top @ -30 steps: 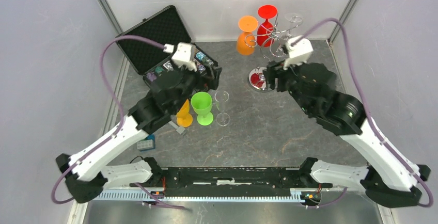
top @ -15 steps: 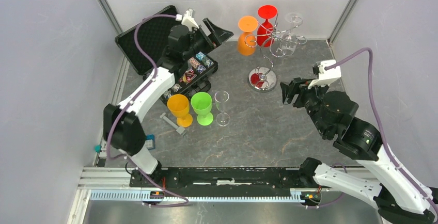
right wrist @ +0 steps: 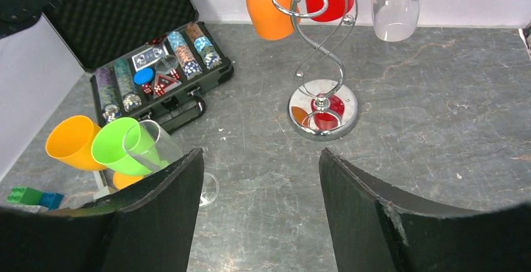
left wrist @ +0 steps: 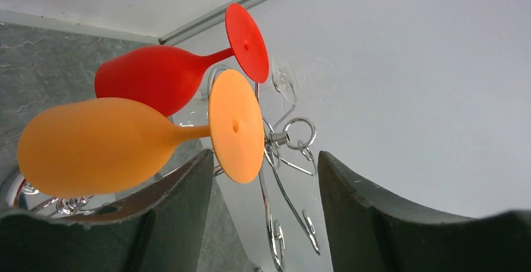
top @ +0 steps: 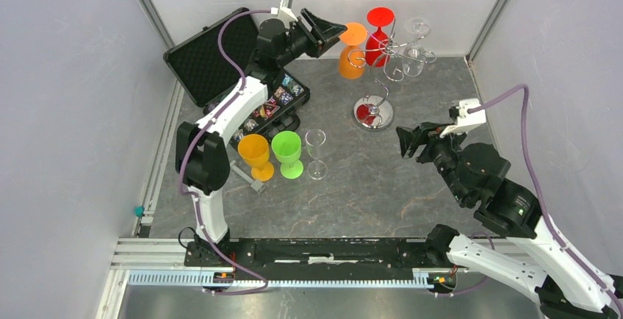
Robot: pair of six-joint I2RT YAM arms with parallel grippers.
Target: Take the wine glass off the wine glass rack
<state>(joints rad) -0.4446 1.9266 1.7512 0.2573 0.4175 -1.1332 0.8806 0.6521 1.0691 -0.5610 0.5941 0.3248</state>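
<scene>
The wine glass rack [top: 375, 76] is a chrome wire stand on a round shiny base [right wrist: 323, 110]. An orange wine glass [top: 351, 53], a red one [top: 378, 34] and a clear one [top: 416, 48] hang from it upside down. My left gripper [top: 332, 32] reaches the orange glass's foot from the left. In the left wrist view the orange foot disc [left wrist: 237, 125] sits just inside the left finger [left wrist: 181, 215], the jaws open and not touching it. My right gripper [top: 411, 141] is open over the table, right of the base, holding nothing.
An orange glass [top: 255, 153], a green glass [top: 288, 153] and a clear glass [top: 316, 153] stand upright left of centre. An open black case of poker chips [top: 242, 69] lies at the back left. White walls close the back and sides.
My left arm swung from over the standing glasses up to the rack's orange glass, its jaws narrowing. My right arm drew back from the rack toward the near right.
</scene>
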